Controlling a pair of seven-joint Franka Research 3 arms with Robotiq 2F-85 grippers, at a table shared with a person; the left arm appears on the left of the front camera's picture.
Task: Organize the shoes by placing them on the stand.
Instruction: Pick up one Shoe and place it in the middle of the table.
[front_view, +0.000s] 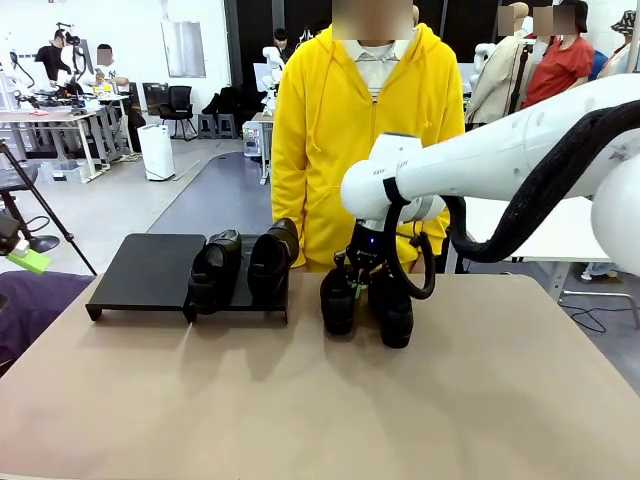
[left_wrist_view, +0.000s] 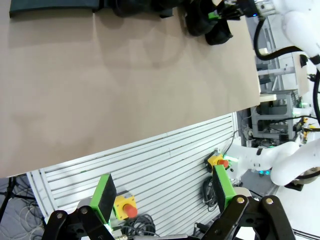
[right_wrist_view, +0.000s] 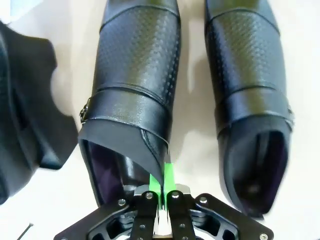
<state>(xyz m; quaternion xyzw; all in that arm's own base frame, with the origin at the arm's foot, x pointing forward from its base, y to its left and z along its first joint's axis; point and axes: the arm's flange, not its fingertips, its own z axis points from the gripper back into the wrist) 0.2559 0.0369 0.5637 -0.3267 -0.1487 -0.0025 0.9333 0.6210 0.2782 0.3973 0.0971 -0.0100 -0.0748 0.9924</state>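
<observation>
Pads (right_wrist_view: 169, 176) of my right gripper (right_wrist_view: 162, 189) clamp the collar of one pointed shoe (right_wrist_view: 135, 90), its twin (right_wrist_view: 250, 100) just beside. My left gripper (left_wrist_view: 164, 194) hangs with jaws wide apart.

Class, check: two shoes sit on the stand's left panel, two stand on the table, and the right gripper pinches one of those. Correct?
No. The front view shows two shoes on the stand's right panel, not its left. The other pair stands on the table, the right gripper pinching one.
</observation>
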